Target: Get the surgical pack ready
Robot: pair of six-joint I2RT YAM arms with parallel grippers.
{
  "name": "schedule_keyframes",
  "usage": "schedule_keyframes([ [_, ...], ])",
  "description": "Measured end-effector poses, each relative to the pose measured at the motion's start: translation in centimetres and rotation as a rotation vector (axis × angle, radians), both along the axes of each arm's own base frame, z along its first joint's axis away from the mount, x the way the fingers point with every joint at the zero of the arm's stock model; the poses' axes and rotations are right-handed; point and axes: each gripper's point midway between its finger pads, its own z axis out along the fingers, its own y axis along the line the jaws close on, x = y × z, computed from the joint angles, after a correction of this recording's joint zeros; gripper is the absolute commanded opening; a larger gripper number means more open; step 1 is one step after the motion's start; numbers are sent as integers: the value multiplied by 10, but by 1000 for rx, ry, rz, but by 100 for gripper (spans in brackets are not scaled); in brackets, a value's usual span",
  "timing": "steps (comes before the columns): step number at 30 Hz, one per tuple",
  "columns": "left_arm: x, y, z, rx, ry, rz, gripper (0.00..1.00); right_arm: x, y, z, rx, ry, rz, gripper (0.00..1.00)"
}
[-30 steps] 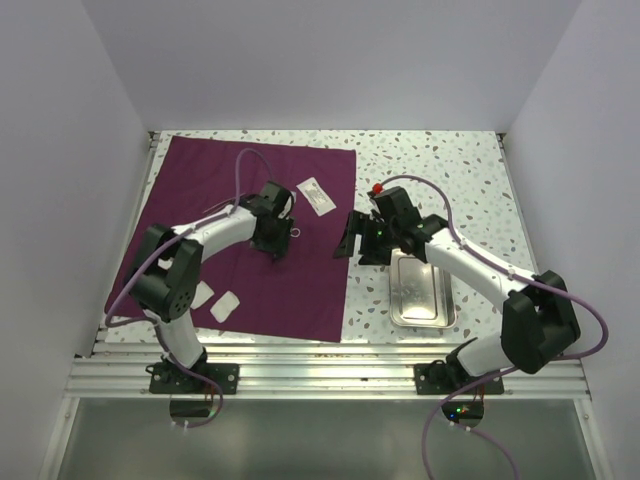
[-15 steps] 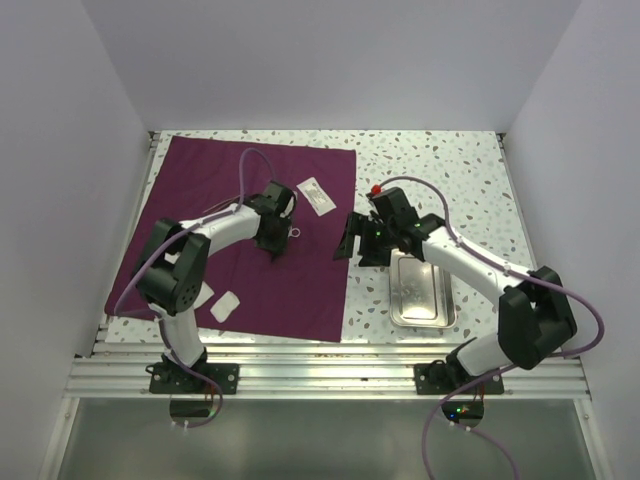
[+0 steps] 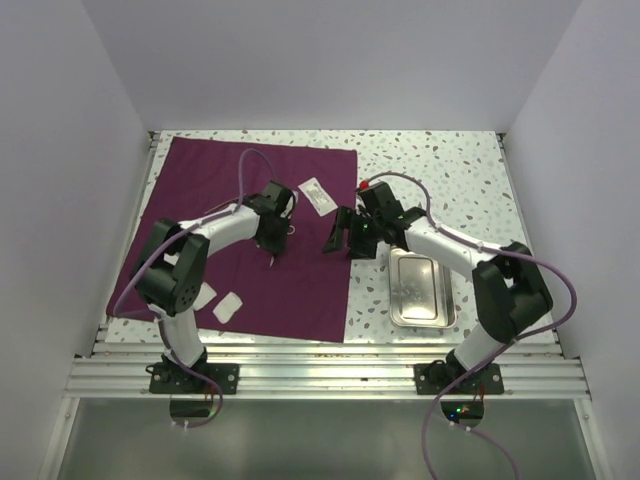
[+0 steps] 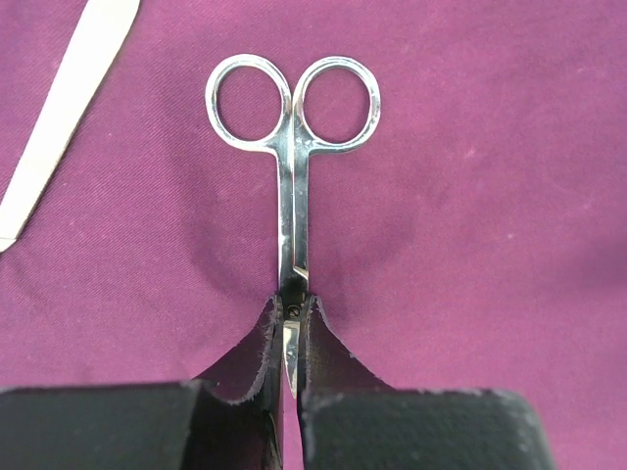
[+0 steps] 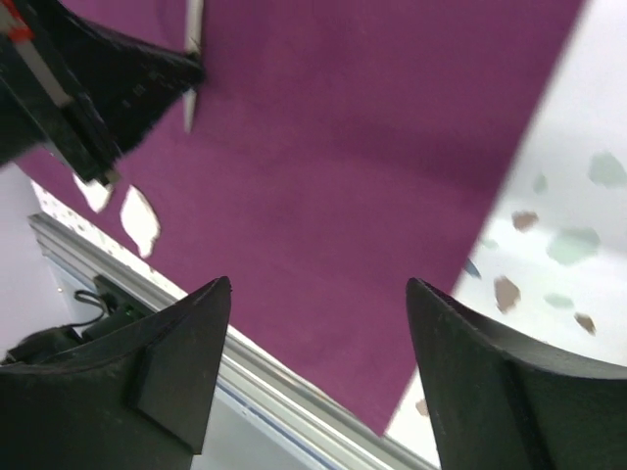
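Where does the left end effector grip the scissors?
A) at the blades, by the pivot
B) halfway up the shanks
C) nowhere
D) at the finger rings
A: the left wrist view shows the left end effector shut on the scissors at the pivot screw and blades, both finger rings lying free on the maroon cloth.

1. Even, diffuse white light is filling the overhead view, and shadows are falling only faintly.
2. The small shiny rectangular steel tray [image 3: 422,290] is giving off mild glare.
3. The thin silver metal scissors [image 4: 292,147] are showing crisply on the deep-maroon fabric cloth [image 4: 470,196], while the black fingers [image 4: 240,367] of the left gripper [image 4: 293,302] are blurring.
4. The black fingers [image 5: 167,362] of the right gripper [image 5: 318,284] are looking soft, and the white speckled tabletop [image 5: 588,117] is washing out.
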Motion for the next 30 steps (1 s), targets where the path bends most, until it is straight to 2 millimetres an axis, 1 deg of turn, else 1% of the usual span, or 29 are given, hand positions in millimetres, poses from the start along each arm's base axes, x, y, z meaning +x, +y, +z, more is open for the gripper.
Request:
schedule_keyframes([
  [2, -3, -4, 1, -24, 16, -10, 0, 7, 7, 2, 23, -9, -5, 69],
  [4, -7, -10, 2, -52, 35, -20, 0, 13, 12, 3, 47, -17, -20, 68],
  [6, -11, -15, 5, -84, 52, -31, 0, 20, 19, 5, 75, -26, -35, 61],
  [7, -13, -17, 6, -99, 59, -33, 0, 24, 23, 6, 94, -29, -47, 50],
  [8, -15, -19, 8, -112, 65, -35, 0, 27, 25, 4, 103, -29, -55, 48],
  [12, -19, -26, 16, -155, 73, -38, 0, 35, 35, -6, 140, 4, -89, 48],
  [15, -20, -28, 20, -170, 76, -42, 0, 39, 41, -17, 149, 29, -103, 50],
  [17, -21, -29, 21, -179, 78, -45, 0, 41, 46, -22, 155, 39, -105, 56],
  [19, -22, -31, 22, -188, 79, -43, 0, 44, 51, -23, 161, 41, -99, 60],
  [21, -22, -32, 24, -195, 79, -44, 0, 46, 59, -22, 175, 38, -87, 62],
  [26, -22, -32, 26, -201, 77, -38, 0, 50, 81, -20, 200, 30, -58, 61],
  [30, -22, -32, 25, -202, 78, -39, 0, 48, 91, -30, 198, 45, -47, 56],
])
